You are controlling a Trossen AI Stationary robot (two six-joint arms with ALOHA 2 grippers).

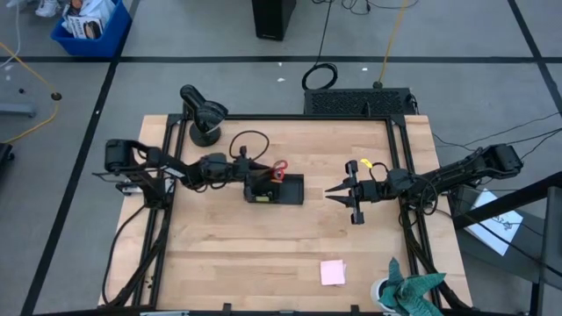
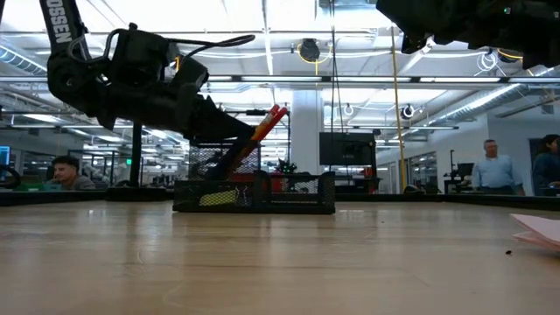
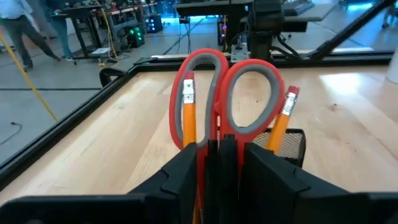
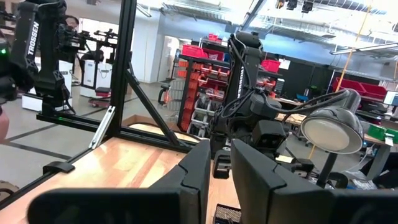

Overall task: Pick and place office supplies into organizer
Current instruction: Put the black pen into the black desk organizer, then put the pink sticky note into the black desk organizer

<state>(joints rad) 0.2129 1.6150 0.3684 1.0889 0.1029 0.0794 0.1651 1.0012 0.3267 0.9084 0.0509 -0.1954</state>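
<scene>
Scissors [image 3: 227, 93] with red handles stand at the fingers [image 3: 273, 177] of the left pincer [image 1: 261, 180], the handle loops rising just past the fingertips; the fingers are close to the scissors, but whether they press on them or not cannot be told. Two orange pencils [image 3: 188, 115] with red erasers stand on either side of the scissors, just beyond the fingers. Directly under this pincer sits the black organizer [image 1: 285, 190], its mesh wall showing behind the pencils in the left wrist view. In the low view the scissors and pencils lean out of the organizer at a slant away from the left arm, and a small yellow piece [image 2: 216, 198] lies in the compartment below the pincer.

Farther out from the left pincer, across a bare stretch of the wooden surface [image 1: 263, 254], the right pincer [image 1: 332, 191] hangs above the boards, well apart from the organizer, its fingers a little apart with nothing between them. A yellow bit shows on top of that arm near its wrist; what it is cannot be told.

Well beyond both pincers, near the surface's front edge, lies the pink sticky-note pad [image 1: 333, 272], and past it at the corner a teal-green cloth [image 1: 411, 291]. Behind the left arm, at the back edge, stands a black dome-shaped device [image 1: 205, 116].
</scene>
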